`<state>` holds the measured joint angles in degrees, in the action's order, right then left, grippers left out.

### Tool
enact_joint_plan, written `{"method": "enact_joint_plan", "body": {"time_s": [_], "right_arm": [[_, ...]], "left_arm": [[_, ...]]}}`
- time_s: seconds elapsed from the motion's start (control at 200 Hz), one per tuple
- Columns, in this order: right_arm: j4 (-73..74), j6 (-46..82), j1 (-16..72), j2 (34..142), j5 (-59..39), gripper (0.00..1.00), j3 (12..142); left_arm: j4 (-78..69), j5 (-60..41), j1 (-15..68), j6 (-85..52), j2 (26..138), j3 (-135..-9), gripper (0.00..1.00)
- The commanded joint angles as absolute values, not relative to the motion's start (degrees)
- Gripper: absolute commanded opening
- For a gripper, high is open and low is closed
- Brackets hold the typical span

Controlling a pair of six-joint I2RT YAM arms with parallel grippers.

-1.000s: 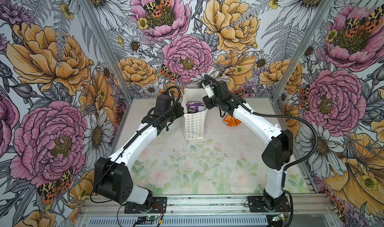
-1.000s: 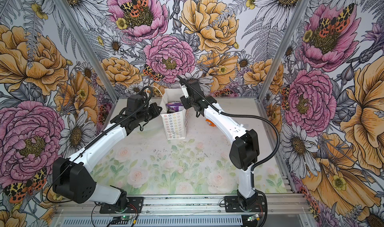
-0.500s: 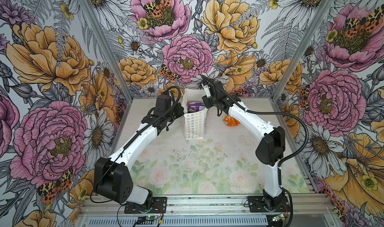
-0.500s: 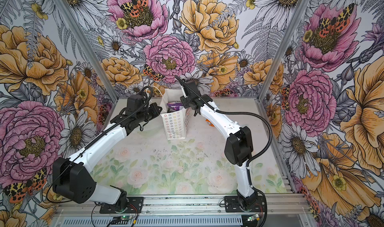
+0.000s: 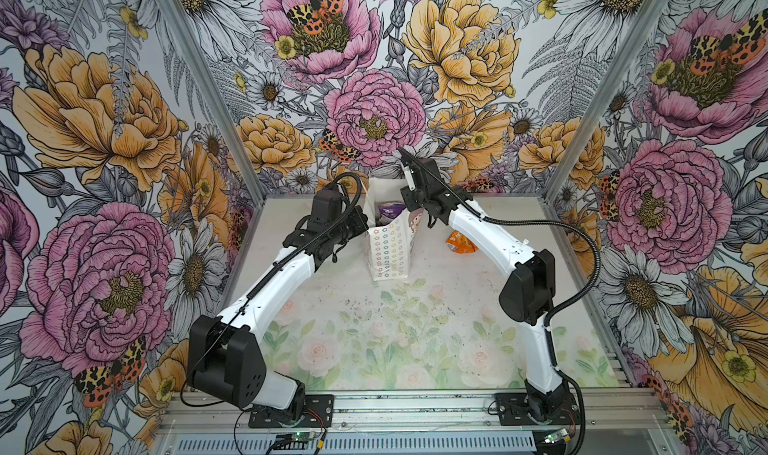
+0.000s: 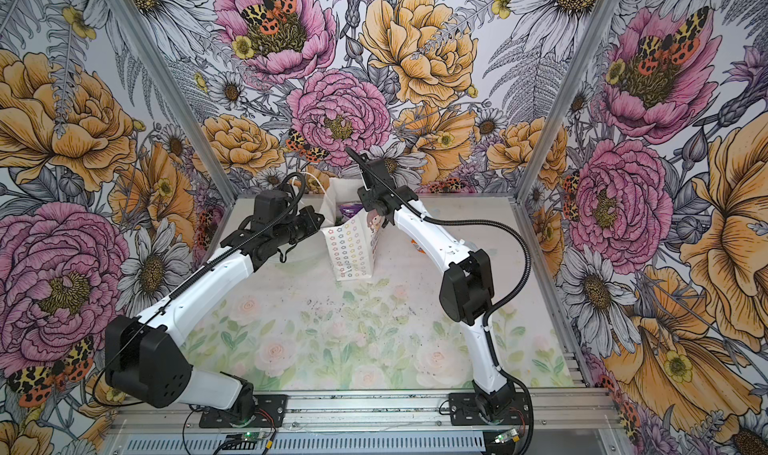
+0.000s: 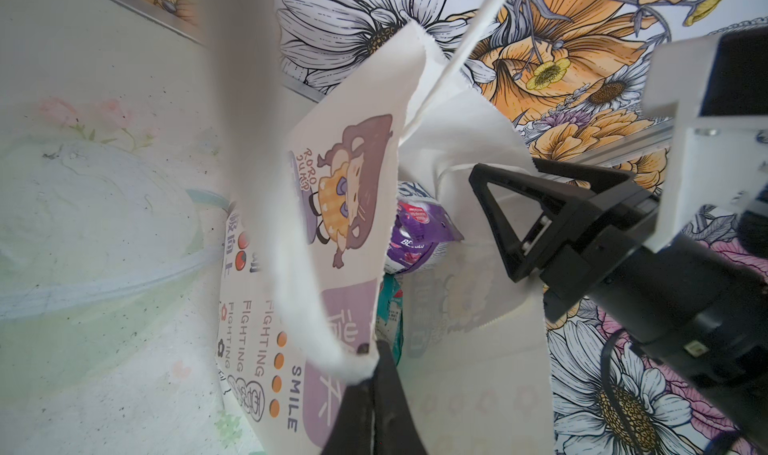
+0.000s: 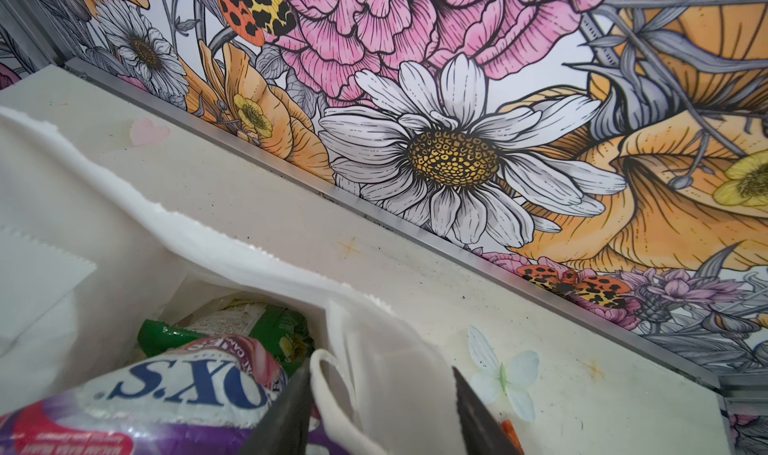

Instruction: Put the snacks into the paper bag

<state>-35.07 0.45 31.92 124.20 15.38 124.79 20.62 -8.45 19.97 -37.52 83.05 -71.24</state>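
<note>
**Over the paper bag (image 5: 390, 249): both arms meet at its mouth**

We see the left gripper (image 7: 370, 374) pinched tight on the bag's string handle (image 7: 336, 357). The right gripper (image 8: 382, 365) stands part-open, with the bag's rim between its jaws. The 2 arms arch forward from the front rail (image 5: 415, 407). The bag stands upright at the table's (image 5: 374, 328) back centre, long axis vertical and mouth up, with the purple packet (image 5: 390, 212) and the green packet (image 8: 278, 328) inside. 1 orange packet (image 5: 459, 241) lies to its right. Floral walls (image 5: 374, 112) surround us.

Upright white paper bag (image 5: 390, 249), purple packet (image 5: 390, 211) at its mouth, orange packet (image 5: 459, 241) lying nearby
</note>
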Motion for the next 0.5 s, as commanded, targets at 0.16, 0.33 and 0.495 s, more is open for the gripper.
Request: {"method": "enact_joint_plan", "body": {"time_s": [0.16, 0.33, 0.495], "right_arm": [[-25.54, 1.92, 31.99, 117.82, 17.18, 0.43, 120.49], [-24.3, 1.58, 31.97, 114.46, 17.66, 0.44, 119.39], [-24.24, 1.16, 31.9, 112.02, 17.45, 0.44, 119.2]], "left_arm": [[21.99, -8.61, 19.51, -36.91, 83.47, -70.54, 0.0], [21.71, -8.88, 19.42, -36.91, 83.82, -70.49, 0.0], [21.53, -9.14, 19.36, -37.05, 83.84, -70.28, 0.0]]}}
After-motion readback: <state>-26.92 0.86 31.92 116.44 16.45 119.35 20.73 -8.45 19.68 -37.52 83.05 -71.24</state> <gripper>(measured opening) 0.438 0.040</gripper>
